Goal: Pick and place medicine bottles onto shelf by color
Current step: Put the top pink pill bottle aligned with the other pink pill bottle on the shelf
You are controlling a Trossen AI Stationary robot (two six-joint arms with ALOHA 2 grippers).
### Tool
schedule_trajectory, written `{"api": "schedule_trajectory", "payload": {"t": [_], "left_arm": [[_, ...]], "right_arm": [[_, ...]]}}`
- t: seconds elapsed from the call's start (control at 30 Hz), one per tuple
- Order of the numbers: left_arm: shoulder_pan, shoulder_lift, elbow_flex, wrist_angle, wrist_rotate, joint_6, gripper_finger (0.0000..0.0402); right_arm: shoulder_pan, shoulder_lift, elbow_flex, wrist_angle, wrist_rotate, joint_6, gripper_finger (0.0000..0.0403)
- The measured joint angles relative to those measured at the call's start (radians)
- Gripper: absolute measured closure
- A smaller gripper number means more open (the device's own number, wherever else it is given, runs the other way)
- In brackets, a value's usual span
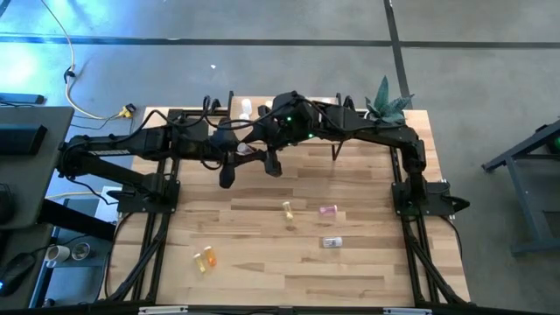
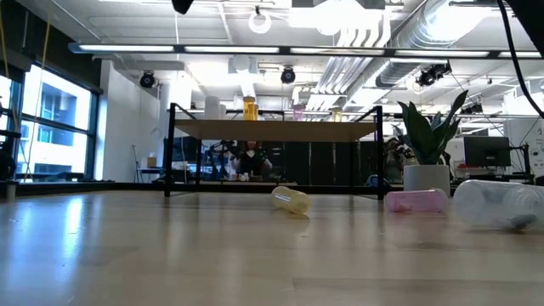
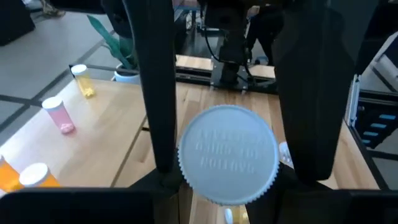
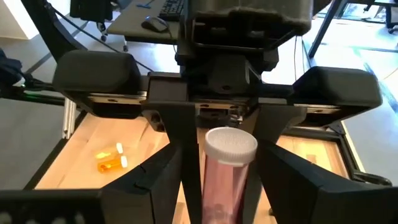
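From above, we see both arms meeting over the shelf [image 1: 289, 118] at the tabletop's [image 1: 262, 262] far edge. In the left wrist view, the left pincer [image 3: 230, 168] grasps a white-capped bottle [image 3: 228, 163], cap toward the camera. In the right wrist view, the right pincer [image 4: 221, 180] is still open around this pink bottle [image 4: 225, 180], so we judge the left one still holds it.

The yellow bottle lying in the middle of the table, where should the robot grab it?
Round its middle, from straight above. The yellow bottle lies on its side on the table, nothing touching it, so fingers can likely close across its round body.
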Motion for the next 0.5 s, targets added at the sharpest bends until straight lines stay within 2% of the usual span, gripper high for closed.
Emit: {"api": "schedule_trajectory", "payload": {"t": [0.27,0.5], "left_arm": [[0.0,0.0,0.0,0.008,-0.032,0.007,0.0307],[0.0,0.0,0.0,0.007,-0.035,0.026,0.0307]], "right_arm": [[-0.003,0.0,0.0,0.027,0.001,0.019,0.0214],[-0.007,0.0,0.0,0.026,0.006,0.044,0.026]]}}
